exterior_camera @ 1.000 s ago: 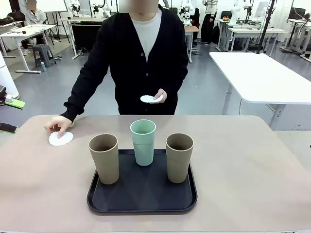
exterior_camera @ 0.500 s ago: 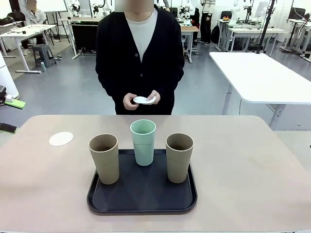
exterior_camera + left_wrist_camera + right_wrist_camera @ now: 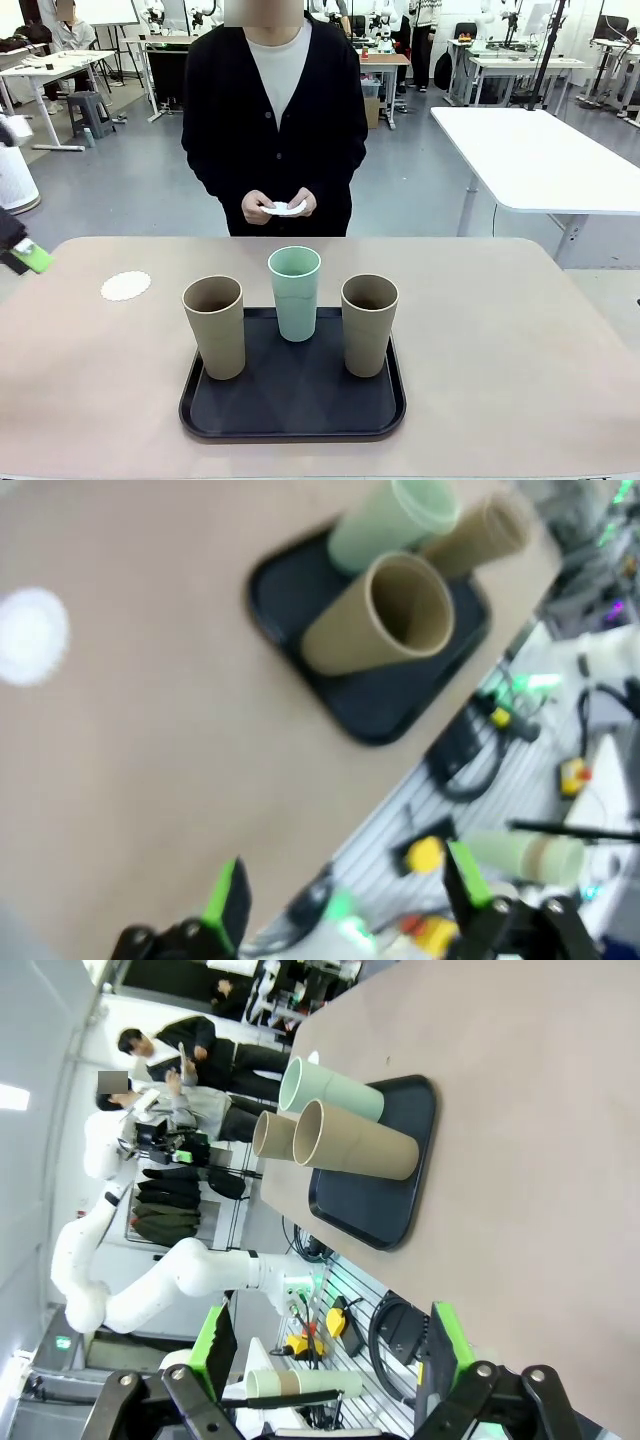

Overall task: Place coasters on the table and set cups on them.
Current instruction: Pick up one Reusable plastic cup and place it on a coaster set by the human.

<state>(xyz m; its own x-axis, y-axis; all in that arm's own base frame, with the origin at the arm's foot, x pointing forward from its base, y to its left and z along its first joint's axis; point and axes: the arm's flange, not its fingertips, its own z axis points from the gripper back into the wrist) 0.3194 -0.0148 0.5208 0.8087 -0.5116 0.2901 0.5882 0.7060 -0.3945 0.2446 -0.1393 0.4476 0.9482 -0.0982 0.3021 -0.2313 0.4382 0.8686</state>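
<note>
Since 1 s ago the person's hand has been taken off the laid coaster (image 3: 125, 286) and drawn back to the waist. Both hands (image 3: 258, 207) are now closed together on the remaining coasters (image 3: 285, 208), at approx. 12 o'clock beyond the bench (image 3: 500, 340). A green pad of the left fingers (image 3: 32, 258) has also been moved a little lower at the 9 o'clock edge of the front view.

For the task, 1 coaster is judged placed. It lies flat on the bench at approx. 10 o'clock from the black tray (image 3: 300, 412), well apart from it. The no. held in the hands can't be told.

No cup is set on a coaster yet. All 3 are kept upright on the tray: left tan cup (image 3: 214, 326) at 9 o'clock, mint cup (image 3: 295, 293) at 12, right tan cup (image 3: 369, 324) at 3.

In the left wrist view the left fingers are seen spread wide, w/ nothing between them. The right fingers (image 3: 441, 1345) are likewise released and empty.

No brand, label or writing can be read. Cups and tray appear unmarked, and the left wrist view is blurred.
</note>
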